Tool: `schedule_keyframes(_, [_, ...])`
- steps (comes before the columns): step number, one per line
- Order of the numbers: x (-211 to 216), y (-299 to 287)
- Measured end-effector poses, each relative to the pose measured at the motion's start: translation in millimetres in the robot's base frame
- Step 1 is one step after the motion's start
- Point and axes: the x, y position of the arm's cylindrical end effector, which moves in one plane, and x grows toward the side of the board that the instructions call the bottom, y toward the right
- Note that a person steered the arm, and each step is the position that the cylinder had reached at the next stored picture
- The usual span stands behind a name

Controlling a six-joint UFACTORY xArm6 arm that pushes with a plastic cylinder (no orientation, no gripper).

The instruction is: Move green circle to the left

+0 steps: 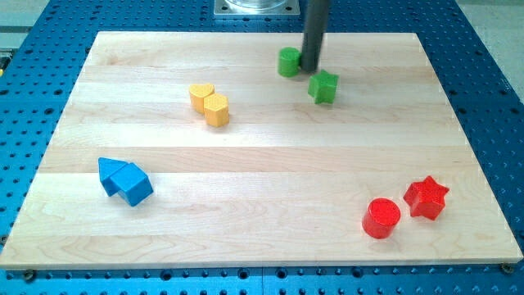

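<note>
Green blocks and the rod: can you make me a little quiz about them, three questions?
1. True or false: my tip is on the view's right of the green circle.
2. Which block sits beside the red circle? A) red star B) yellow block
3. Fill in: the other green block lies toward the view's ____ of my tip.

Key: 1 true; 2 A; 3 bottom.
</note>
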Motion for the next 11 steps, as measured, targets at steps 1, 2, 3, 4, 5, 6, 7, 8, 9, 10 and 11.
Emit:
schedule_keyframes(1, [-29.2,-115.3])
schedule_keyframes(2, [-39.1,-212.2])
schedule_keyframes(3, [-47.3,-125.7])
schedule_keyframes(4, [-7.1,-104.4])
schedule_keyframes(5, [-3.6,-181.5])
schedule_keyframes(6, [-33.6,-236.2])
schedule_keyframes(7, [-35.7,-233.6])
schedule_keyframes(8, [10.7,-194.7])
schedule_keyframes(9, [-6.0,-240.1])
schedule_keyframes(10, [-32.1,-251.2])
schedule_keyframes(11, [-30.9,-219.5])
